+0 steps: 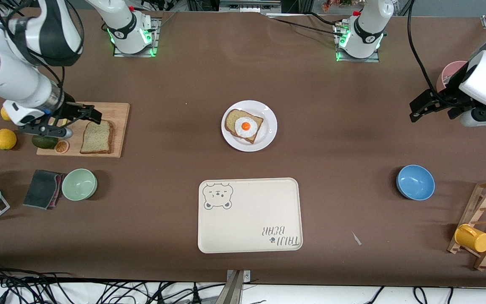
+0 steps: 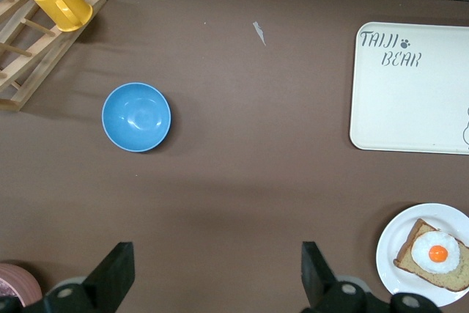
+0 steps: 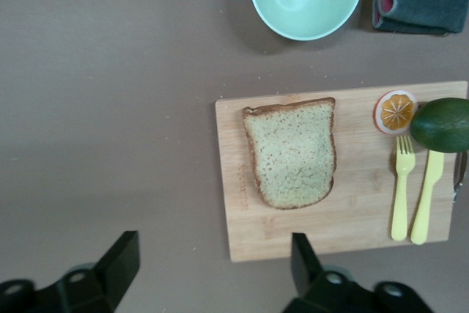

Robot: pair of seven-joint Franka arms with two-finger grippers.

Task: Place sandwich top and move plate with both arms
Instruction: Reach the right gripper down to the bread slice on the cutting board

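I had the right gripper (image 1: 80, 115) spread wide above the board (image 1: 116, 110), ready for the top (image 1: 96, 137) lying there. The left gripper (image 1: 426, 105), also wide, waited clear of the plate (image 1: 268, 131) mid-table.

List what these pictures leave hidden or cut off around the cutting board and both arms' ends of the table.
- Cutting board, front view: the right gripper and arm cover the fork and knife.
- Pink cup, front view: the left arm hides most of it; the left wrist view's edge cuts it off.
- Avocado, right wrist view: cut by the edge.
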